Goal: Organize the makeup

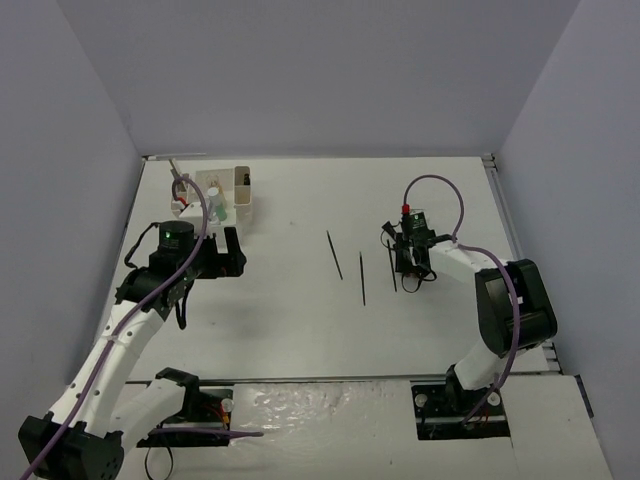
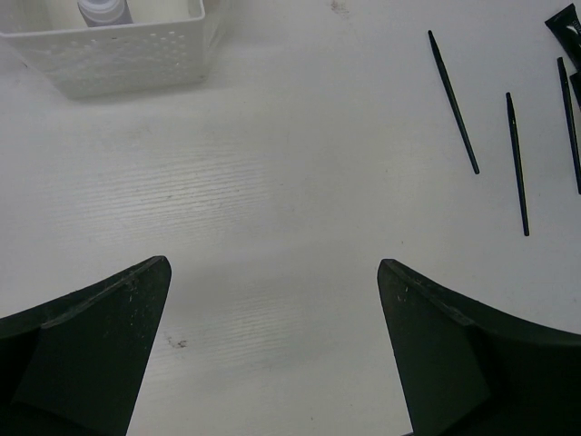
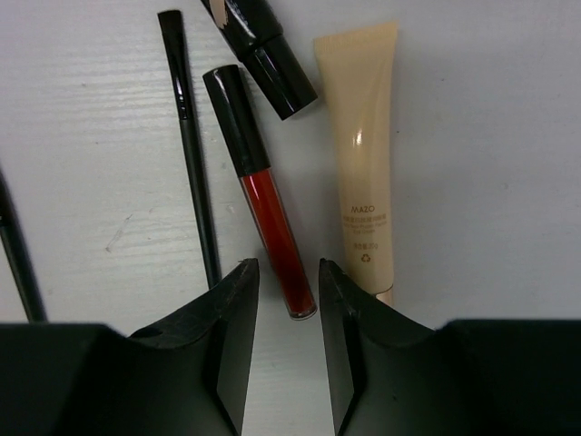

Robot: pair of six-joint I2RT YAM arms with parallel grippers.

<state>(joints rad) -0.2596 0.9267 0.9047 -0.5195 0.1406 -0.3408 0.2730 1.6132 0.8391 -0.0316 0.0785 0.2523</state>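
A red lip gloss tube with a black cap (image 3: 263,191) lies on the white table. Its lower end sits between the fingertips of my right gripper (image 3: 289,268), which is narrowly open and not touching it. A tan tube (image 3: 363,154) lies right of it, a thin black brush (image 3: 191,145) left, and a black-capped stick (image 3: 268,54) above. In the top view the right gripper (image 1: 412,268) is low over this cluster. My left gripper (image 2: 272,263) is wide open and empty, near the white box (image 2: 118,54), which holds a grey-capped bottle (image 2: 103,11).
Two thin black pencils (image 1: 334,254) (image 1: 362,278) lie loose mid-table; they also show in the left wrist view (image 2: 452,100) (image 2: 517,163). The compartmented box (image 1: 240,205) stands at the back left with small bottles and a brush in it. Grey walls enclose the table.
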